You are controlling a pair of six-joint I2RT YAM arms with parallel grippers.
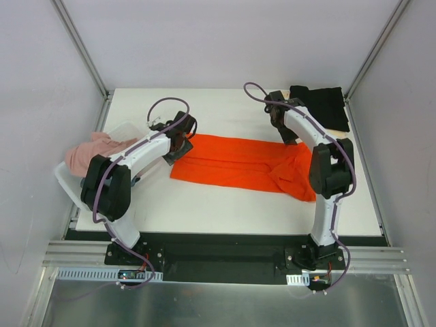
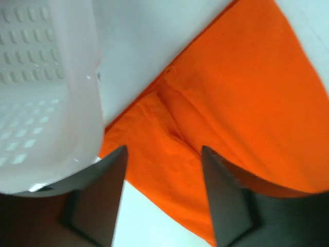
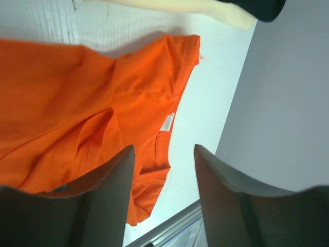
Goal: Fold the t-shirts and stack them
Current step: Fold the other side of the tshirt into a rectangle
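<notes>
Left fingers (image 2: 100, 198): standing spread, gripping nothing, hovering over the left end of the orange-red t-shirt (image 1: 231, 163), just beside the white tub (image 1: 129, 129).
Right fingers (image 3: 105, 198): standing apart, gripping nothing, hanging above the shirt's collar end near the right edge of the desk (image 1: 225, 204).
Orange-red t-shirt: lying lengthwise across the middle of the desk, flat on the left, bunching in folds on the right.
Black t-shirt (image 1: 320, 105): sitting folded at the far right corner, lying on a cream-beige t-shirt (image 3: 175, 5).
Pink t-shirt (image 1: 92, 153): spilling over the tub's rim at the left edge.
</notes>
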